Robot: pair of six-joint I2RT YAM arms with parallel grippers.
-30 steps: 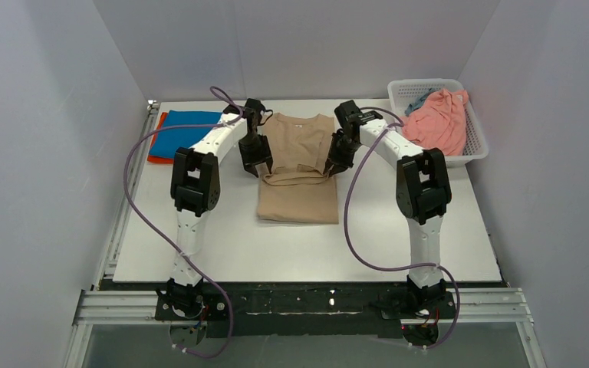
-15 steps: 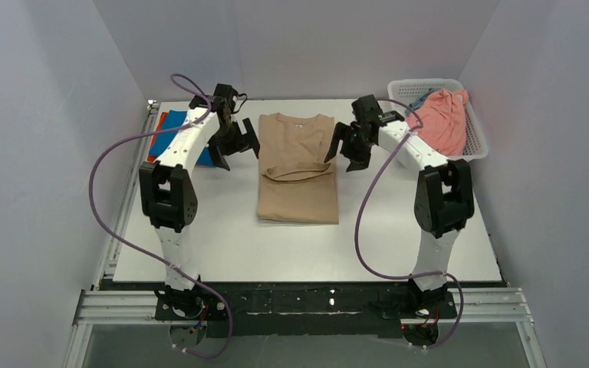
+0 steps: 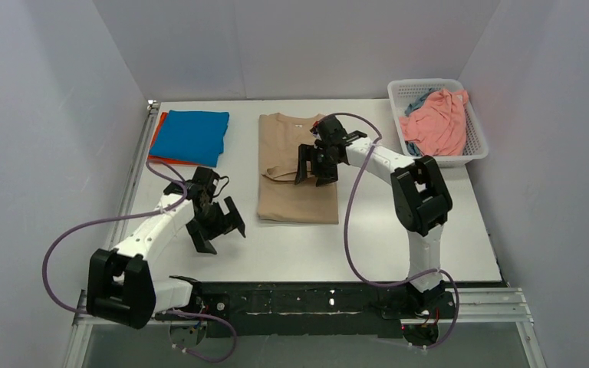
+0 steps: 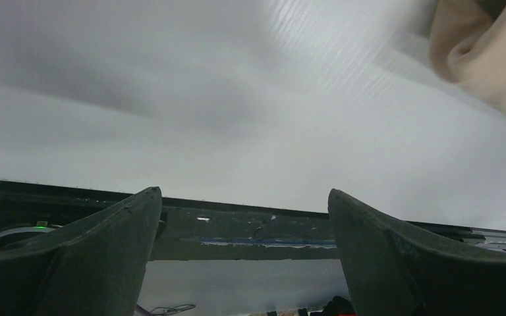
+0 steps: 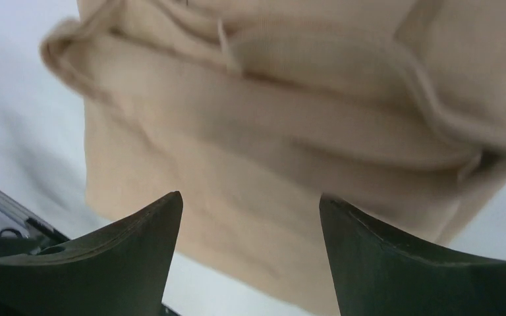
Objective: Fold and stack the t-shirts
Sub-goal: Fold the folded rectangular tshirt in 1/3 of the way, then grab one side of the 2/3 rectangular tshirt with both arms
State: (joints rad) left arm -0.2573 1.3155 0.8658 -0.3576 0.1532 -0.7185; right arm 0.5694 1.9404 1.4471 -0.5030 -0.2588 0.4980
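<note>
A beige-tan t-shirt (image 3: 297, 192) lies partly folded in the middle of the table, its lower part doubled up into a loose fold (image 5: 283, 112). My right gripper (image 3: 314, 170) hovers open over that fold, nothing between its fingers (image 5: 247, 204). My left gripper (image 3: 218, 228) is open near the table's front left, clear of the cloth; the left wrist view (image 4: 245, 197) shows only a corner of the beige shirt (image 4: 487, 52). A folded bright blue t-shirt (image 3: 192, 136) rests on an orange-red one (image 3: 156, 142) at the back left.
A white mesh basket (image 3: 399, 86) at the back right holds a crumpled salmon pink t-shirt (image 3: 435, 123) and a bit of grey-blue cloth (image 3: 416, 100). The dark front rail (image 4: 237, 227) runs just beyond the left fingers. White walls close in on three sides.
Both grippers opened and let go of the beige shirt. The left arm swung from the back left to the table's front left. The right gripper moved left over the shirt's fold.
</note>
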